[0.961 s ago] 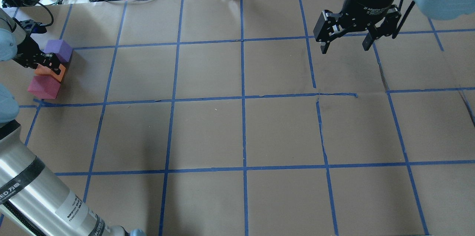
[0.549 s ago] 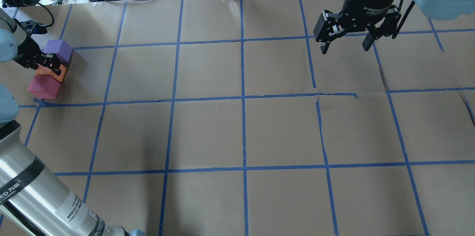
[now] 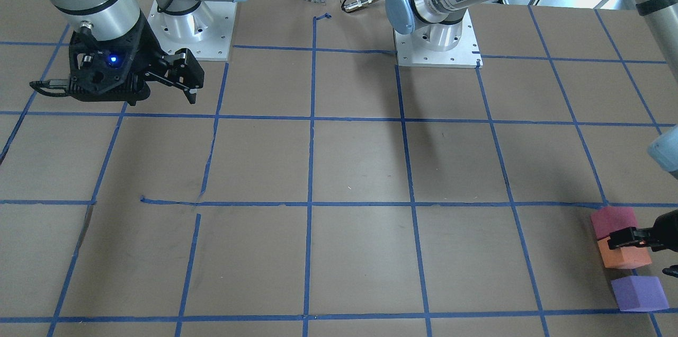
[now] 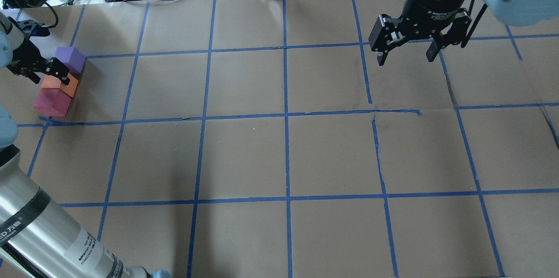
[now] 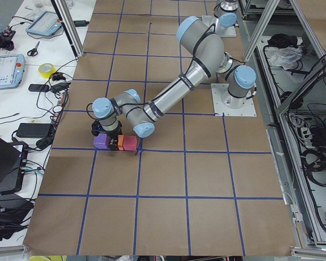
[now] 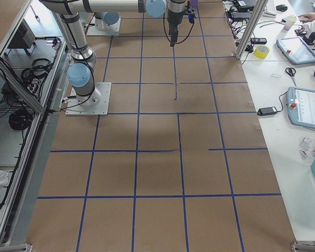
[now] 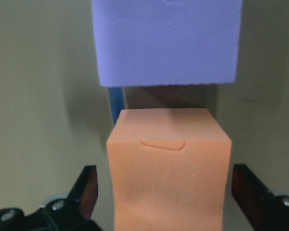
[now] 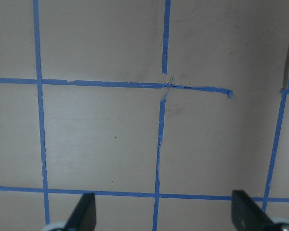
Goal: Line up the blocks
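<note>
left gripper (image 7: pixel 167 195): jaws parted astride the orange block (image 7: pixel 168 168), a gap each side, gripping nothing. purple block (image 7: pixel 166 41) just ahead of the fingers, pinkish-red block (image 4: pixel 51 102) behind them, touching orange. right gripper (image 4: pixel 405 57) parted, empty, well apart. risk: a skewed lift lets a finger drag orange, breaking the line.

Pink block (image 3: pixel 613 220), orange block (image 3: pixel 627 259), purple block (image 3: pixel 638 293) in line; left pincer (image 3: pixel 640 256) astride orange

Bright, soft shadows; left-wrist cam blurry.
</note>
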`<state>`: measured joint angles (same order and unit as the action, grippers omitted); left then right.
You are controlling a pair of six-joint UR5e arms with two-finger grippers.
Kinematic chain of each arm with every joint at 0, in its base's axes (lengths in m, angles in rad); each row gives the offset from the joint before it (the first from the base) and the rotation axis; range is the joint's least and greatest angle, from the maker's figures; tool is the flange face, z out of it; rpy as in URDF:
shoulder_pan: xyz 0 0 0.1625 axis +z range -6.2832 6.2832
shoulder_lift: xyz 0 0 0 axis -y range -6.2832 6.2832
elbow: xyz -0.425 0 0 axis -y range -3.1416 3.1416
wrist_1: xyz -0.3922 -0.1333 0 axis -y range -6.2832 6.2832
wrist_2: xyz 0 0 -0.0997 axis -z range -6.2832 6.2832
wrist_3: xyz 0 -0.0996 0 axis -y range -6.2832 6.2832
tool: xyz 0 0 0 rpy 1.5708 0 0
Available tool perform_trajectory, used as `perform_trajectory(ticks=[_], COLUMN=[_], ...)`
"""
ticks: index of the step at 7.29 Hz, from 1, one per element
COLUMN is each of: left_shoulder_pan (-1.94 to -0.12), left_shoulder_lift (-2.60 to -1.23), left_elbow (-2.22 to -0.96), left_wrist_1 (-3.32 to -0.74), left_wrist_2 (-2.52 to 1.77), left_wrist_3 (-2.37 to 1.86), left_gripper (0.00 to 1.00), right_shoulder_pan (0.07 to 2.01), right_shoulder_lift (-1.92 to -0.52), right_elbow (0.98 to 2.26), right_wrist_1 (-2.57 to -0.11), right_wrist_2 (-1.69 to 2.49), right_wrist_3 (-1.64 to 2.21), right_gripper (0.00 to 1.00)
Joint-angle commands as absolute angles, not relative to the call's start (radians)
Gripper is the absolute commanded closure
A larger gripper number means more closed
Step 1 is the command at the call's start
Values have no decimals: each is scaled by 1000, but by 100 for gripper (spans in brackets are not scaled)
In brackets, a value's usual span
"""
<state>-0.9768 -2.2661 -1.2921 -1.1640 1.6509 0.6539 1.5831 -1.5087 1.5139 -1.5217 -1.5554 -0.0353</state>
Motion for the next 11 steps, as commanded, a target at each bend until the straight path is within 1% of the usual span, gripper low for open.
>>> perform_trajectory(ticks=[1, 3, 4, 5, 6, 7, 9, 10, 11], left_shoulder_pan=[-971, -974, -988, -1005, -1041, -1119, -1385, -1498, -1585], left_shoulder_lift=[-2106, -1889, -1793, -1711, -1694, -1687, -1658, -1658, -1661], left_elbow=[-1284, -1287, -1304, -1331, -1347, -1342, -1354, -1364, -1370], left_wrist_1=[-1388, -1666, -1736, -1809, -1802, -1801, -1790, -1737, -1612], left_wrist_2=[1643, 1643, 1640, 1585, 1569, 1568, 1572, 1574, 1581], left_wrist_3=[653, 649, 641, 568, 557, 466, 106, 27, -67], left_gripper=[0, 0, 2, 2, 1, 1, 0, 0, 0], right_shoulder_pan=[1583, 1585, 1585, 1585, 1585, 1586, 1586, 1585, 1585], right_shoulder_lift=[-1508, -1509, -1508, -1509, -1509, -1509, -1499, -1497, -1508], right_elbow=[1514, 1514, 1514, 1514, 1514, 1514, 1502, 1505, 1508], right_wrist_1=[-1520, -1522, -1522, -1522, -1522, -1523, -1635, -1631, -1622], right_wrist_2=[-1555, -1555, -1555, -1557, -1557, -1555, -1578, -1580, -1565], right_wrist_3=[-35, -35, -35, -35, -37, -37, -34, -20, -17], right_gripper=[0, 0, 0, 0, 0, 0, 0, 0, 0])
